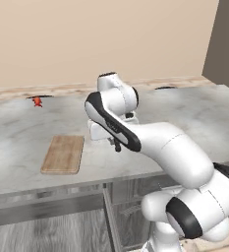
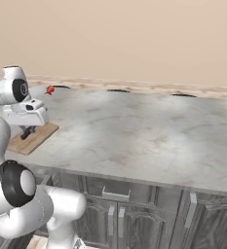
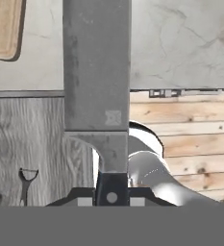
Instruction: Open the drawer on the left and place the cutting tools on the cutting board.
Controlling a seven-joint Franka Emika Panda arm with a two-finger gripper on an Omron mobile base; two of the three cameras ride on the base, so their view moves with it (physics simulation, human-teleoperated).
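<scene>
My gripper (image 1: pixel 117 143) is shut on the black handle of the knife (image 3: pixel 96 72), a little above the counter's front edge. The knife's broad grey blade runs up the middle of the hand view. To the gripper's left, apart from it, the light-brown cutting board (image 1: pixel 63 154) lies flat on the counter with nothing on it; its corner (image 3: pixel 3 26) shows in the hand view. Below the counter edge the drawer (image 3: pixel 41 139) stands open, its grey wood-grain floor showing. A small dark peeler lies in it. In the right base view the gripper (image 2: pixel 27 131) hangs over the board's near end (image 2: pixel 34 138).
A tiny red object (image 1: pixel 37 102) sits at the back left of the marble counter (image 1: pixel 185 113). Panelled cabinet doors (image 2: pixel 115 214) with silver handles stand under the counter. A wooden floor (image 3: pixel 190 144) shows below, to the right of the drawer.
</scene>
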